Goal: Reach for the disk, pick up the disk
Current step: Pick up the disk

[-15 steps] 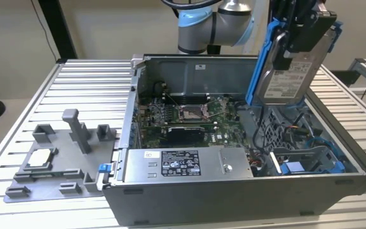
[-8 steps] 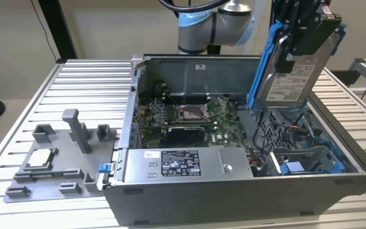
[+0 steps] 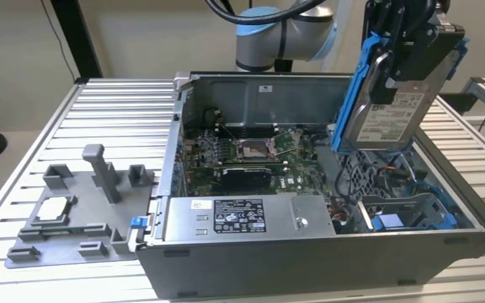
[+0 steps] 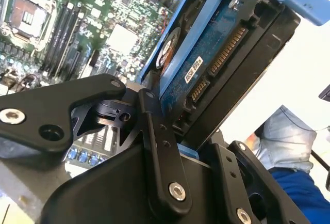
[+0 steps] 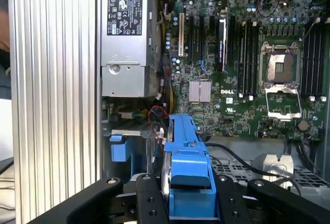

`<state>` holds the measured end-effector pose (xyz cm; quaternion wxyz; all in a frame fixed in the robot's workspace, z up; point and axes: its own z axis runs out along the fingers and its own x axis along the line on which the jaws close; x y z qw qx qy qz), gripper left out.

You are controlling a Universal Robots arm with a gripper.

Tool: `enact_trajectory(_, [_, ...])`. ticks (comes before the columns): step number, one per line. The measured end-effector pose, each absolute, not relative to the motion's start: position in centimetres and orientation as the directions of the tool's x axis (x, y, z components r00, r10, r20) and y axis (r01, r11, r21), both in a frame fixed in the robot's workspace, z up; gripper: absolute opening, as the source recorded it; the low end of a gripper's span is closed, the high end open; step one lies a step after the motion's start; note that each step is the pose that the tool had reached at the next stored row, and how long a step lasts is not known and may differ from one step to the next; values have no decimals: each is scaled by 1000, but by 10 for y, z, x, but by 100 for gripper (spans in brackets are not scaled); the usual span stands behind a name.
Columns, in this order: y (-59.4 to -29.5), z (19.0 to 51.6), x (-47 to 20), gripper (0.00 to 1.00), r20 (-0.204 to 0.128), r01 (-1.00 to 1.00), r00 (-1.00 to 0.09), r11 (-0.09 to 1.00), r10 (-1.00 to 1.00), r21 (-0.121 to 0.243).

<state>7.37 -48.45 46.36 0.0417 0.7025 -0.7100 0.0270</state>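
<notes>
The end effector point(image 3: 407, 63) has the disk point(image 3: 386, 117) clamped and lifted, hanging on edge above the open case point(image 3: 310, 252), over its drive bay. In the second wrist view the fingers point(image 4: 154, 146) pinch the disk point(image 4: 216, 64) near one end. Risk: it could pivot, slip, and drop onto the motherboard point(image 5: 242, 79).

The disk point(image 3: 391, 104), a silver-grey metal hard drive with a white printed label in a blue plastic bracket, hangs nearly upright and slightly tilted at the upper right of the exterior view, lifted above the open case. The second wrist view shows its blue circuit-board underside point(image 4: 206, 64).
</notes>
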Motion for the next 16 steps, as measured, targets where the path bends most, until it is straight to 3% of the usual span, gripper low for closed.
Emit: enact_trajectory(16, [-500, 464, 74, 0, 97, -1000, -10, 12, -995, 20])
